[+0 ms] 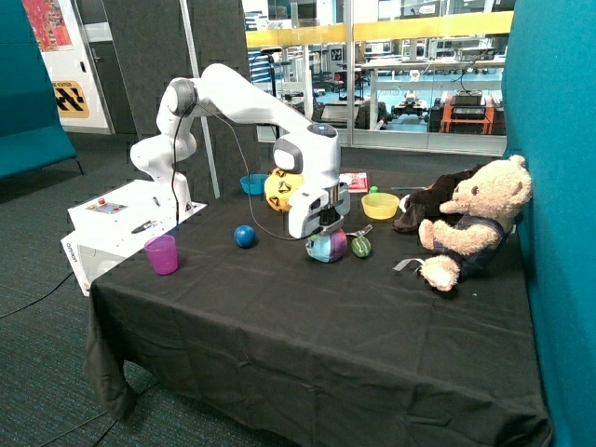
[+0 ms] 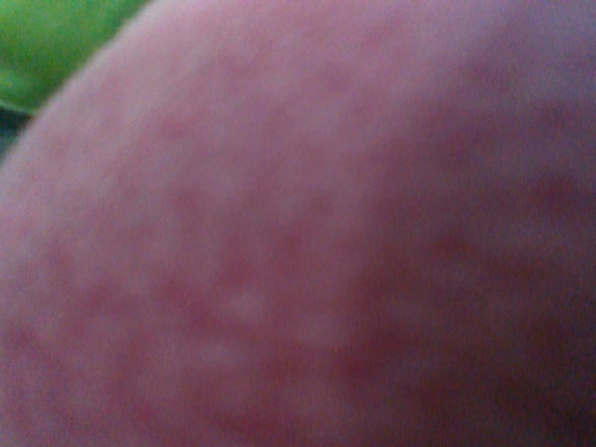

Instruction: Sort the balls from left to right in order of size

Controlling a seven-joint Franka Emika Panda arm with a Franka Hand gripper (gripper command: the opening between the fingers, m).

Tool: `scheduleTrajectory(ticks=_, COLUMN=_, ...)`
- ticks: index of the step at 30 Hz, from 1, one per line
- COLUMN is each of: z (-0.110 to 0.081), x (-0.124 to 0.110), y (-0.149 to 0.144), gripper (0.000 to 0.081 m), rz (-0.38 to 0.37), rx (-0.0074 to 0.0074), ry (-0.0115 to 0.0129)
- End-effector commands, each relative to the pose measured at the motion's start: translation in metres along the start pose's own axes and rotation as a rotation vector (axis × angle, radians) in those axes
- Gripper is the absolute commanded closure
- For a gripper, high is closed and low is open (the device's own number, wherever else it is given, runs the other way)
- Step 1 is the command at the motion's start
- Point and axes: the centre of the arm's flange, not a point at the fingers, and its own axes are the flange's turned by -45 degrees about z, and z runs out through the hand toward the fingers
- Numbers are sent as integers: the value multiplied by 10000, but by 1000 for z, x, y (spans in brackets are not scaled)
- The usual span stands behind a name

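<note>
Wrist view is filled by the pink panel of the pastel ball (image 2: 307, 242), so the gripper (image 1: 325, 235) sits right down on it; whether its fingers pinch the ball I cannot tell. The ball rests on the black table (image 1: 307, 345), just beside the green striped toy (image 1: 361, 245), probably awaiting a move. The blue ball (image 1: 244, 236) lies apart; the yellow ball (image 1: 282, 190) sits behind.
</note>
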Motion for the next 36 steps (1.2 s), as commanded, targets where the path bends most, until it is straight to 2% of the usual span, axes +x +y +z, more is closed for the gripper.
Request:
scheduleTrajectory(ticks=1, z=0, x=-6, y=-2, gripper=808, rz=-98, rx=-23, ry=94)
scheduleTrajectory(ticks=19, z=-3, x=-17, y=-2, gripper=808, rz=-272, rx=-24, ry=94)
scheduleTrajectory(ticks=27, z=-36, x=-45, y=-9, gripper=808, rz=-1296, rx=-28, ry=93)
scheduleTrajectory(ticks=36, z=-61, x=-74, y=-19, gripper=808, rz=-2252, rx=-33, ry=91)
